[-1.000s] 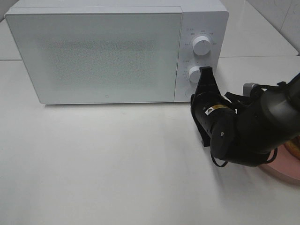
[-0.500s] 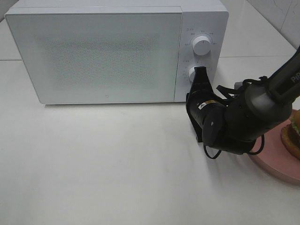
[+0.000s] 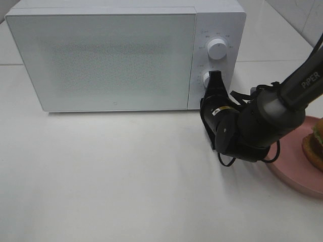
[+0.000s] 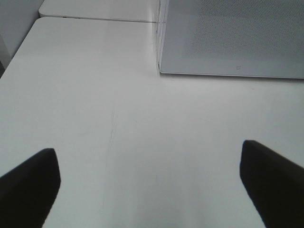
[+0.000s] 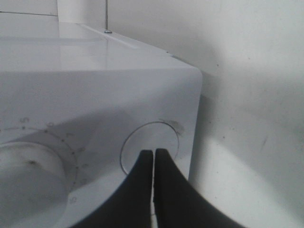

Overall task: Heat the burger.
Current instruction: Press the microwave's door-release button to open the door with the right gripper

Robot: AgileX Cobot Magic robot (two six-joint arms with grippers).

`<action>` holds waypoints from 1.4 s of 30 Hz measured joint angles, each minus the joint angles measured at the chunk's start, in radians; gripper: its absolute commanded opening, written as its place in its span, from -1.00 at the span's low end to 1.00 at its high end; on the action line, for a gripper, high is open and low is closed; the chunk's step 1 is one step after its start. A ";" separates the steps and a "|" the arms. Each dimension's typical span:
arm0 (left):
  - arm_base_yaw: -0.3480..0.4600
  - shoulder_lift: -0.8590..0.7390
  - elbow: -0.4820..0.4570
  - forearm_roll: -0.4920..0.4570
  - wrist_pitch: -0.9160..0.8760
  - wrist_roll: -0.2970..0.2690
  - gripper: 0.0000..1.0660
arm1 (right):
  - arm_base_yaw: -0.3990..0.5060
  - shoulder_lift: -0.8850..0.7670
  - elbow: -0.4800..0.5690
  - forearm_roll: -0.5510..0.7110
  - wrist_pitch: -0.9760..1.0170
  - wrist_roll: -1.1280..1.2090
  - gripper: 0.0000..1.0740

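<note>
right gripper [image 5: 154, 152]: fingers together, tips now on microwave [image 3: 101, 55] button [image 5: 152, 135] | arm shifts left, uncovering burger [image 3: 317, 145] | left gripper [image 4: 151, 183]: apart

- burger [image 3: 317, 146]: cut by right edge, only a sliver shows
- plate [image 3: 295, 179]: cut by same edge, part behind right arm [image 3: 270, 123]
- button [image 5: 142, 140]: hidden by right gripper [image 5: 153, 153] in high view
- dial marks [image 3: 204, 33]: too small to read
- left gripper [image 4: 152, 185]: fingers cut by frame edge

The word PIPER stands in white letters on the dark right arm [image 3: 307, 80], at the right of the scene. Small markings ring the two dials [image 3: 217, 49] of the microwave [image 3: 101, 55], too small to read; likewise the pale sticker on the right gripper [image 3: 215, 75]
</note>
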 measured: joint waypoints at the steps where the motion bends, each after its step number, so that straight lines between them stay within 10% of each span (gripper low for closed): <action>1: 0.000 0.000 0.000 0.000 0.000 0.000 0.82 | -0.001 0.000 -0.003 -0.002 -0.005 0.000 -1.00; 42: 0.000 0.000 0.000 0.000 0.000 0.000 0.82 | 0.000 0.079 -0.127 0.112 -0.012 -0.036 -1.00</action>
